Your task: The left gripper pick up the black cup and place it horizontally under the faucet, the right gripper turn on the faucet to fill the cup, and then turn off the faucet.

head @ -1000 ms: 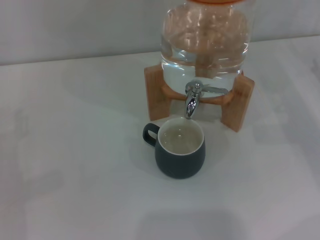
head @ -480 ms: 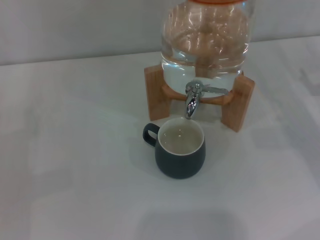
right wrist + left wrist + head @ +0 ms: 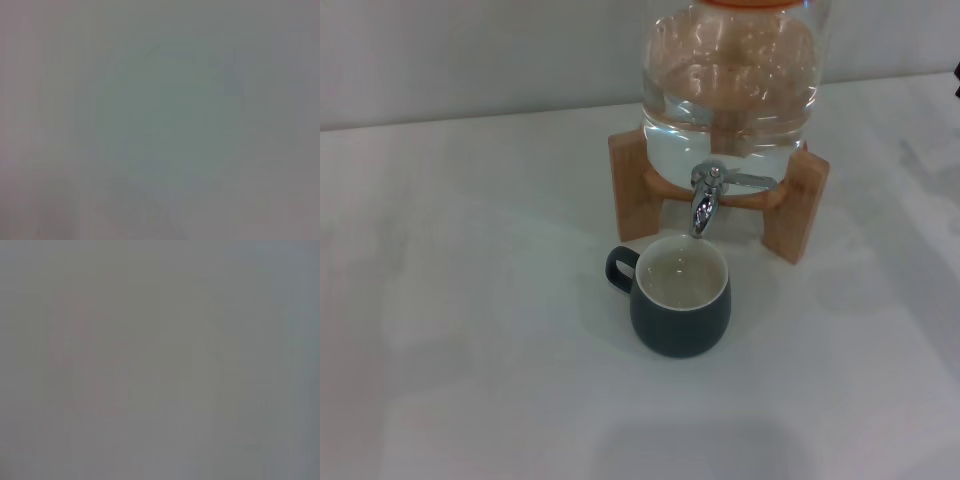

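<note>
The black cup [image 3: 680, 295] stands upright on the white table, directly below the faucet's spout, with its handle pointing left. Its cream inside holds some clear water. The chrome faucet [image 3: 705, 198] sits at the front of the clear water jar [image 3: 730, 85], and its thin lever points right. I see no stream of water from the spout. Neither gripper shows in the head view. Both wrist views show only a blank pale surface.
The jar rests on a wooden stand [image 3: 795, 205] at the back of the table [image 3: 470, 300]. A small dark sliver [image 3: 957, 82] shows at the far right edge; I cannot tell what it is.
The dark sliver has appeared at the right edge of the head view. The cup, faucet and jar have not moved.
</note>
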Robot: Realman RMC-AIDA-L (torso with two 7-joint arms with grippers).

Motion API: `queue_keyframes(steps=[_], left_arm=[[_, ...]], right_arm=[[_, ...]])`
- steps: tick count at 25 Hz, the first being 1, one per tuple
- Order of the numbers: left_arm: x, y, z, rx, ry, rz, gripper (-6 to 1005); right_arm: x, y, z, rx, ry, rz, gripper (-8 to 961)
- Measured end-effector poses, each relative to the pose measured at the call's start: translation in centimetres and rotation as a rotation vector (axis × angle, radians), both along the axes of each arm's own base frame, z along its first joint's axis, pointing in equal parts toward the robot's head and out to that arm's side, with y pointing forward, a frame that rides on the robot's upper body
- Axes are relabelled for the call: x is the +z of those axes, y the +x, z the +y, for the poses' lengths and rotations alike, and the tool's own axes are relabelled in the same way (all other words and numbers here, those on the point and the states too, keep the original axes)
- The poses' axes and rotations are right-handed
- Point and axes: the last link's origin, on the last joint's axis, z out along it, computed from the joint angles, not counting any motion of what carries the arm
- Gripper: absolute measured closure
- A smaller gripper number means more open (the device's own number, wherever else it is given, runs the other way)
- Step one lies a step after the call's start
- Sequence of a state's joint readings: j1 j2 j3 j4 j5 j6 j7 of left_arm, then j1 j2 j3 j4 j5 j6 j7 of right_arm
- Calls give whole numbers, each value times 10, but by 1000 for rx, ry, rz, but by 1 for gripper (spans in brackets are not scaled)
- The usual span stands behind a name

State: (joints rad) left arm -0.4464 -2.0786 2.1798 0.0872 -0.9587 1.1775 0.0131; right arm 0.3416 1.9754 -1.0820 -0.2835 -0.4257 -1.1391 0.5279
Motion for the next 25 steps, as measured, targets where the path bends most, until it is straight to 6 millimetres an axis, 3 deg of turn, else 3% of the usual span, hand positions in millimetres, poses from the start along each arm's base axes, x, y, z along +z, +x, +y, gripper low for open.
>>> queue_keyframes(steps=[25], left_arm=[[-1, 2, 2, -7, -2, 1, 119]], right_arm=[[17, 1, 0, 20, 22, 99, 85]])
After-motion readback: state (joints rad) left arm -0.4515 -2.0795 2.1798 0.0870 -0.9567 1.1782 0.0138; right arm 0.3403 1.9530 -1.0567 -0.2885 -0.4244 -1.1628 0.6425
